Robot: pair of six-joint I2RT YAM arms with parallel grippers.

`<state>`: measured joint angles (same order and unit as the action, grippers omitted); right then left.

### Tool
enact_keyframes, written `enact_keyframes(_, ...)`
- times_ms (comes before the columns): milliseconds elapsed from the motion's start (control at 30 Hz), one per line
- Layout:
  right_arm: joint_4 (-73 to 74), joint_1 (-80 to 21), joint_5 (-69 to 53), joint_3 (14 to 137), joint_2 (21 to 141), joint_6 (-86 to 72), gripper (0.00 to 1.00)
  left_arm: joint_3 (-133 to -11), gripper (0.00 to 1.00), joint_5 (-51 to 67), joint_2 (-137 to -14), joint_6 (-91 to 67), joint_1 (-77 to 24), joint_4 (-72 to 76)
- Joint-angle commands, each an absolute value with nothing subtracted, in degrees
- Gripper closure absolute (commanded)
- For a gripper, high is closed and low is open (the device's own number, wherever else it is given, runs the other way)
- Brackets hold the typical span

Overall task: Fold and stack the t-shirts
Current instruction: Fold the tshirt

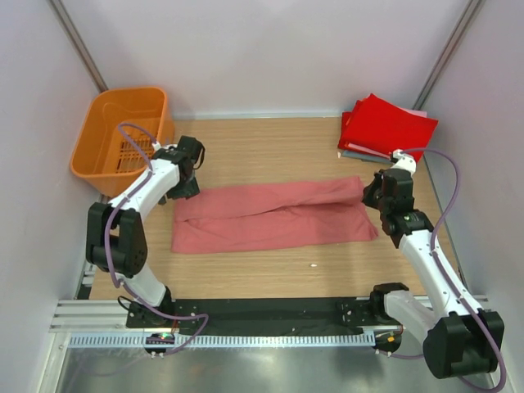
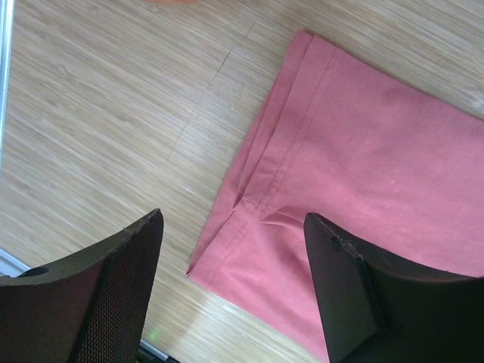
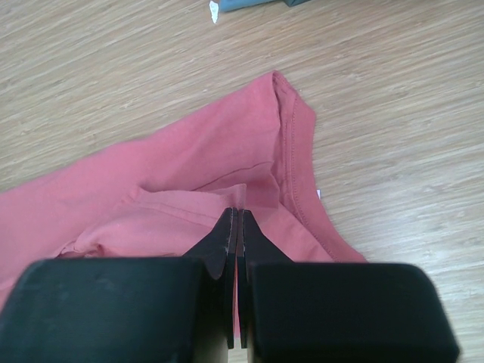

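Observation:
The salmon-pink t-shirt (image 1: 270,217) lies folded into a long band across the middle of the table. My left gripper (image 1: 184,184) is open and empty, its jaws straddling the shirt's hemmed left end (image 2: 363,151); in the left wrist view the gripper (image 2: 233,219) sits just above that corner. My right gripper (image 1: 372,192) is at the shirt's right end, by the collar. In the right wrist view the gripper (image 3: 237,212) is shut on a small pinch of the pink cloth (image 3: 151,189). The red t-shirt (image 1: 389,123) lies folded at the back right on thin grey and pale folded ones (image 1: 360,151).
An orange slotted basket (image 1: 123,135) stands at the back left, close behind my left arm. White walls close in both sides and the back. A black rail (image 1: 246,315) runs along the near edge. The stack's edge (image 3: 249,2) shows just beyond the collar.

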<state>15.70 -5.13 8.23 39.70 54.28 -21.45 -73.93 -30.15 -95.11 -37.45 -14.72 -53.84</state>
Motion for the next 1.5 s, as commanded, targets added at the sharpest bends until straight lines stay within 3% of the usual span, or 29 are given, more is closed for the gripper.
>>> enact_keyframes(0, 14.5, -5.1, 8.5, 38.7, 52.4, -22.8, 0.99, -74.8, 0.24, -30.2, -93.5, -38.1, -15.0, -53.9)
enact_keyframes(300, 14.4, -4.9, 7.8, 35.2, 51.9, -25.7, 0.99, -70.8, 0.26, -25.8, -92.9, -38.1, -15.8, -49.0)
enact_keyframes(667, 20.9, -4.9, 19.1, 32.1, 53.5, -36.1, 0.99, -68.9, 0.27, -26.2, -94.3, -39.1, -16.3, -47.8)
enact_keyframes(767, 22.6, -4.8, 21.5, 31.7, 54.3, -38.5, 0.79, -69.1, 0.28, -26.4, -94.4, -39.1, -16.3, -47.8)
enact_keyframes(800, 23.5, -4.8, 22.6, 31.7, 54.6, -39.7, 0.54, -69.2, 0.28, -26.4, -94.4, -39.1, -16.3, -47.8)
enact_keyframes(900, 24.9, -4.9, 25.7, 32.0, 54.3, -40.6, 0.14, -68.8, 0.28, -26.5, -94.0, -39.2, -16.3, -47.8)
enact_keyframes(1033, 22.8, -4.9, 20.3, 32.4, 51.5, -38.2, 0.11, -67.9, 0.29, -26.9, -93.8, -39.6, -18.2, -47.0)
enact_keyframes(1167, 16.2, -4.9, 5.8, 30.9, 51.0, -37.8, 0.14, -67.4, 0.28, -27.5, -96.1, -40.6, -20.5, -46.1)
enact_keyframes(1467, 10.0, -5.9, -1.2, 30.3, 60.3, -39.0, 0.18, -66.1, 0.3, -28.1, -101.6, -41.8, -23.0, -43.9)
